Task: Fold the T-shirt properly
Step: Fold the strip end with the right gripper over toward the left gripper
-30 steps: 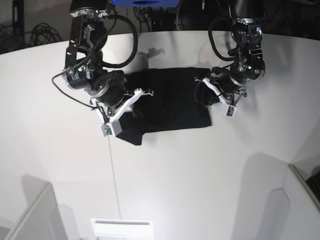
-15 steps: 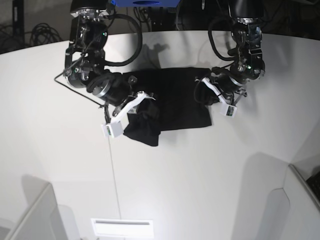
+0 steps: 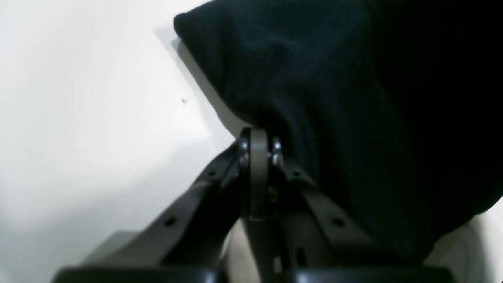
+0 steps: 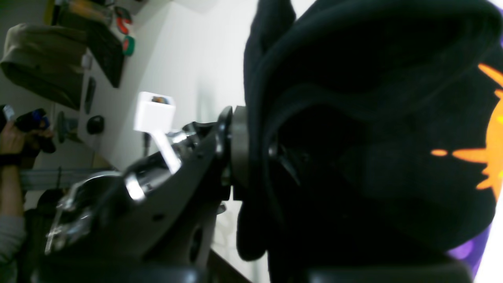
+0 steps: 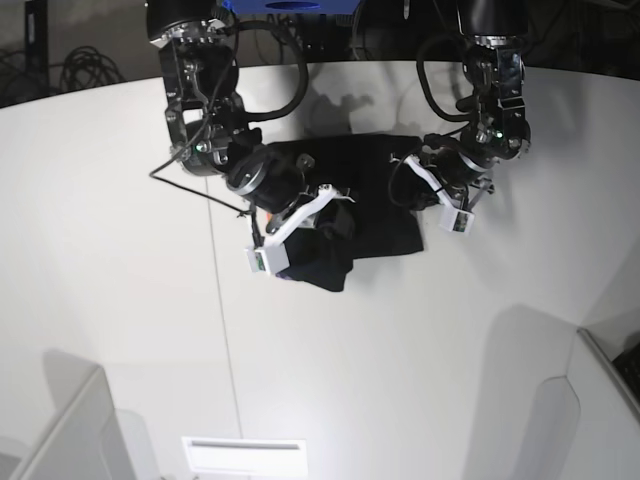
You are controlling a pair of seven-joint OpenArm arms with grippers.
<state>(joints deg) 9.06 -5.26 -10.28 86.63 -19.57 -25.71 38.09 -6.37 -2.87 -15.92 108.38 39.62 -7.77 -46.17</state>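
Observation:
The black T-shirt (image 5: 375,185) lies on the white table (image 5: 400,350) between my arms, with its left part lifted and bunched. My right gripper (image 5: 335,200) is shut on that lifted fold. The right wrist view shows the gripper (image 4: 245,151) pinching black cloth, with the orange sun print (image 4: 491,157) and a purple patch (image 4: 467,251) on the underside. My left gripper (image 5: 422,185) is shut on the shirt's right edge. The left wrist view shows it (image 3: 257,147) closed on the black cloth (image 3: 334,98) low over the table.
A thin seam (image 5: 218,290) runs across the table towards the front. Grey bins stand at the lower left (image 5: 60,430) and lower right (image 5: 600,400). A white slotted plate (image 5: 243,452) sits at the front edge. Dark cables lie behind the table.
My right gripper has moved inward with the shirt's left part, lifting it over the middle of the shirt. The left arm has stayed where it was.

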